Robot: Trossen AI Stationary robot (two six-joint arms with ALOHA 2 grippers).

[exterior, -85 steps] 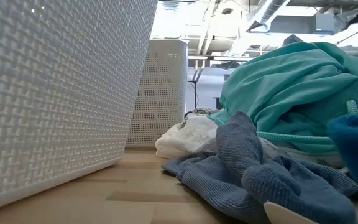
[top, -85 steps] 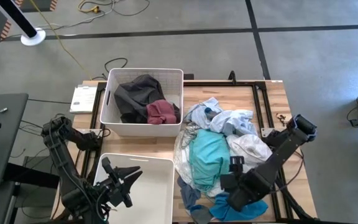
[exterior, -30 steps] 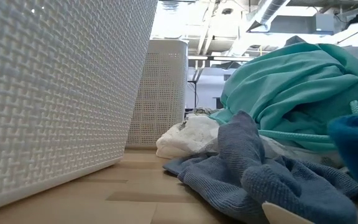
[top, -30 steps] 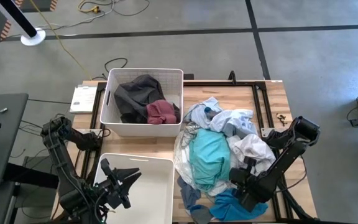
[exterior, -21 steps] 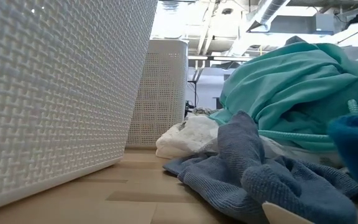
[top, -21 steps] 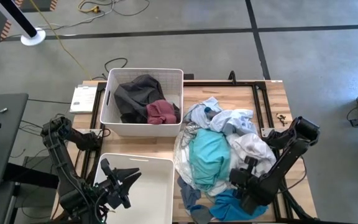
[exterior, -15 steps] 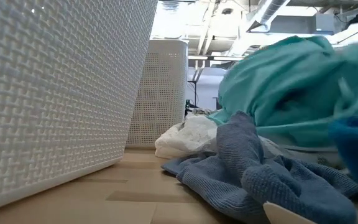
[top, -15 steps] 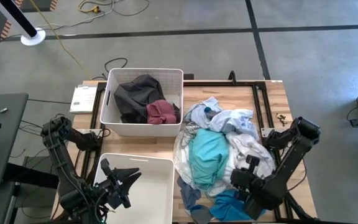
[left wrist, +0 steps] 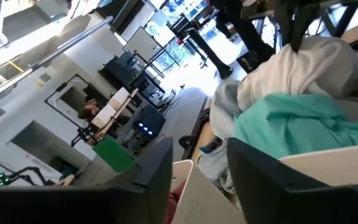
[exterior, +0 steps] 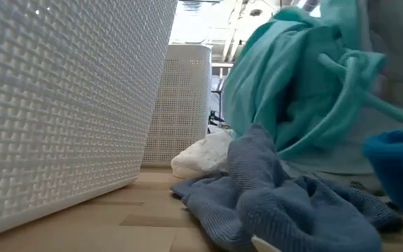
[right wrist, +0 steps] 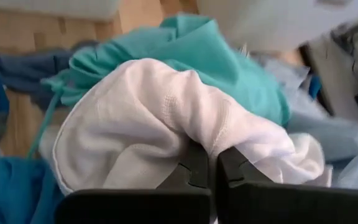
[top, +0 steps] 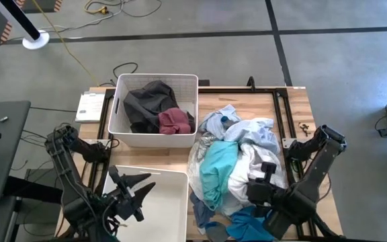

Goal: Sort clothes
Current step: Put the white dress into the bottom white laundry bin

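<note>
We have the soft white cotton garment (right wrist: 166, 124) pinched between the closed fingers of the right gripper (right wrist: 207, 163), at the near right side of the heaped clothes pile (top: 237, 168) on the wooden table (top: 294, 107). The teal hooded garment with its drawstring (exterior: 292, 84) lies pressed against it, so we judge it may drag along and land in the wrong place, or the thin fold may slip free. The far white perforated plastic bin (top: 188, 81) holds a dark grey and a maroon piece. Our left gripper (top: 130, 188) waits open over the near white bin (top: 173, 178), holding nothing
</note>
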